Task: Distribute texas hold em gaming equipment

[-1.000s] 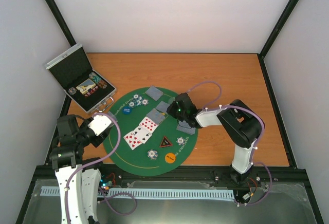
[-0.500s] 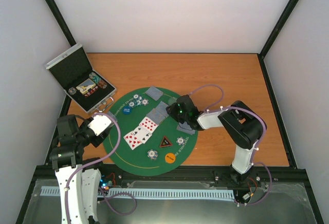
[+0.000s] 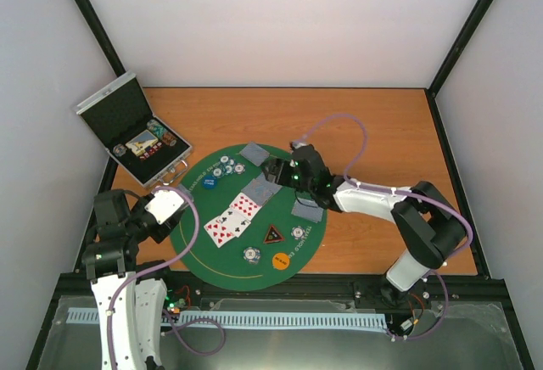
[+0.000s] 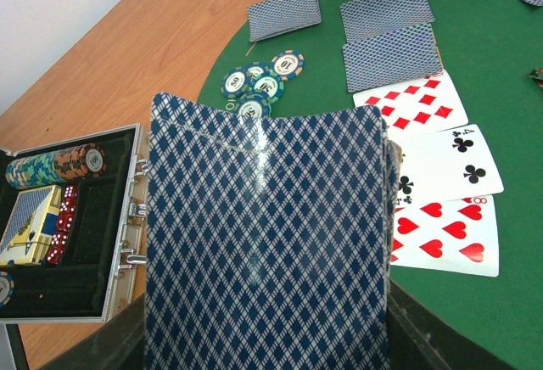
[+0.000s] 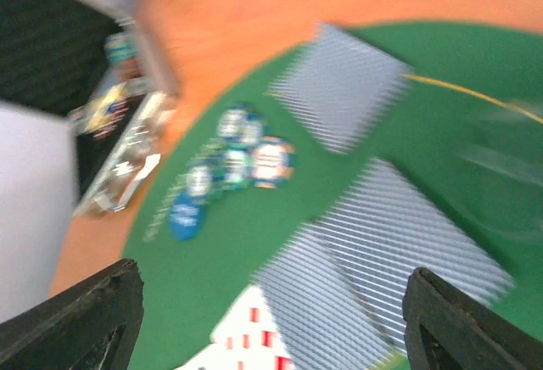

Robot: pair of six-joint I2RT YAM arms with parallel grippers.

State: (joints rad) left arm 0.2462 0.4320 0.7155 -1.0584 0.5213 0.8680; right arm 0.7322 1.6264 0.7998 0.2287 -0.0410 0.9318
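Your right jaws hang open over the far side of the mat, and the deck, gripped in your left jaws, lies toward the near-left corner of the tabletop.

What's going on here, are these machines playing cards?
Two robot arms are setting out a Texas hold'em game on a round green felt mat. The left gripper holds the deck of cards at the mat's left edge. The right gripper hangs open and empty over the face-down cards. Face-up cards, poker chips and an orange disc lie on the mat. The silver case sits open at the back left.
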